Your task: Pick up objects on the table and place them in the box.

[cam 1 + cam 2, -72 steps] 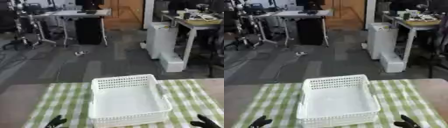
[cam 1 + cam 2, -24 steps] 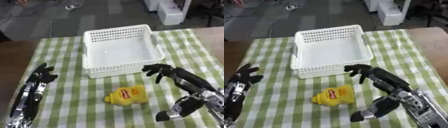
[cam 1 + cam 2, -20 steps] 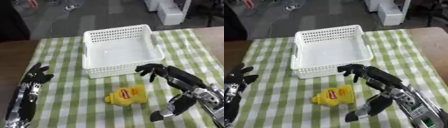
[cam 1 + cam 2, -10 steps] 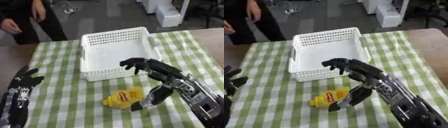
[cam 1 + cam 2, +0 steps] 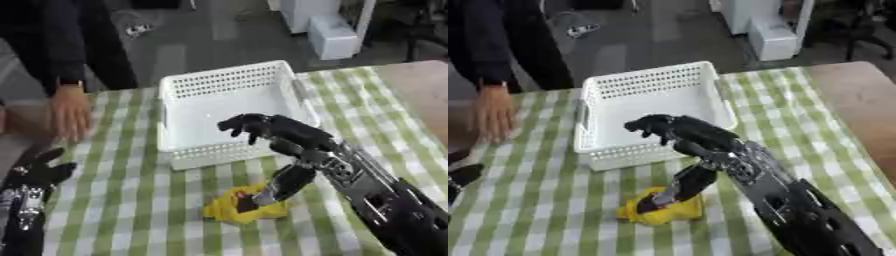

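Note:
A yellow squeeze bottle [image 5: 229,209] with a red label lies on the checked cloth, just in front of the white plastic basket [image 5: 226,81]. My right hand [image 5: 296,139] reaches in from the lower right and hangs over the gap between the two. Its fingers [image 5: 248,123] are spread and slightly bent above the basket's front wall, holding nothing. Its thumb [image 5: 282,183] points down, and the tip is over the bottle's middle. The basket looks empty. My left hand [image 5: 40,175] is held open at the lower left edge, fingers up.
A person in dark clothes stands at the table's far left, one bare hand [image 5: 72,118] resting on the cloth beside the basket. The green-and-white cloth [image 5: 114,220] covers most of the table; bare brown wood [image 5: 422,84] shows at the right.
My right hand has swung left over the bottle, and its thumb now points down at it. The person has stepped closer at the far left. The camera has tilted.

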{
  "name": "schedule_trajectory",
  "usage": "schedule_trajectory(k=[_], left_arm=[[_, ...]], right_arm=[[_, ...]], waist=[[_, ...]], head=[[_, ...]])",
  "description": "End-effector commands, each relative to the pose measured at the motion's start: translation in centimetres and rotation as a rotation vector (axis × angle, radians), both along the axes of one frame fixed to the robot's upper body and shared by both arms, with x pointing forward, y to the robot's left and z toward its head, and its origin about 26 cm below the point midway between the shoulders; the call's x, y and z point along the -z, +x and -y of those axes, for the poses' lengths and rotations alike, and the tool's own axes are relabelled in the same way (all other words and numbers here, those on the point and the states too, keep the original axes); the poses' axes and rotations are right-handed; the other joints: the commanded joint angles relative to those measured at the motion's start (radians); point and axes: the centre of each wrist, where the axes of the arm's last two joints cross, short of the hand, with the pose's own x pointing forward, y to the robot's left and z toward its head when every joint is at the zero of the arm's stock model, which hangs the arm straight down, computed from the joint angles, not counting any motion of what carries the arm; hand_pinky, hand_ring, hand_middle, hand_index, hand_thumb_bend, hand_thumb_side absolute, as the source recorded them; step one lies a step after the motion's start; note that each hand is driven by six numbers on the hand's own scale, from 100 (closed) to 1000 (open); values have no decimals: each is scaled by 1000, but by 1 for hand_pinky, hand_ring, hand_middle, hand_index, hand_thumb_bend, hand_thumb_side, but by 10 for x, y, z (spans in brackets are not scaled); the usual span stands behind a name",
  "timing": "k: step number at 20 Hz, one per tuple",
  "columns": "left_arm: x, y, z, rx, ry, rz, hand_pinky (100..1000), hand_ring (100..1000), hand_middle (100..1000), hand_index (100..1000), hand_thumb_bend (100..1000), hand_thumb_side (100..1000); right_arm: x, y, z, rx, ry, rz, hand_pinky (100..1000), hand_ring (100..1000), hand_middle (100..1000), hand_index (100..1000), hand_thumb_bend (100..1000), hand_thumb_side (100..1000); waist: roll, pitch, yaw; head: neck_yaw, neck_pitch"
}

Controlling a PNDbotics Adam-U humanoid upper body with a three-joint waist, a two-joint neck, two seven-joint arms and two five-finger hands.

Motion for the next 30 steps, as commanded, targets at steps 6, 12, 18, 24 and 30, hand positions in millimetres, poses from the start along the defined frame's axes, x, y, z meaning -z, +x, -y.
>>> schedule_trajectory(k=[6, 12, 18, 24, 30], left_arm=[[-10, 0, 0, 2, -4, 34, 783, 724, 762, 957, 394, 770], [-8, 1, 0, 1, -4, 27, 783, 724, 761, 957, 397, 771], [-7, 0, -1, -2, -2, 21, 782, 724, 760, 958, 400, 771], [-5, -1, -3, -7, 3, 13, 783, 724, 759, 957, 403, 772], [-4, -2, -3, -9, 7, 8, 784, 725, 759, 957, 405, 772]], right_arm=[[12, 8, -9, -21, -33, -11, 597, 790, 863, 978, 841, 648], [26, 8, -10, -28, -76, -26, 602, 790, 863, 977, 842, 650], [39, 7, -6, -36, -123, -35, 613, 796, 869, 979, 843, 651], [51, 6, 1, -33, -165, -48, 620, 800, 874, 983, 824, 621], [62, 7, 11, -5, -224, -47, 635, 803, 876, 977, 741, 536]], waist=[[-3, -9, 13], [-7, -11, 13], [-12, -15, 10], [-13, -21, 2], [-13, -23, -8]], head=[[-8, -9], [-7, 2], [-8, 12], [-8, 18], [-8, 21]])
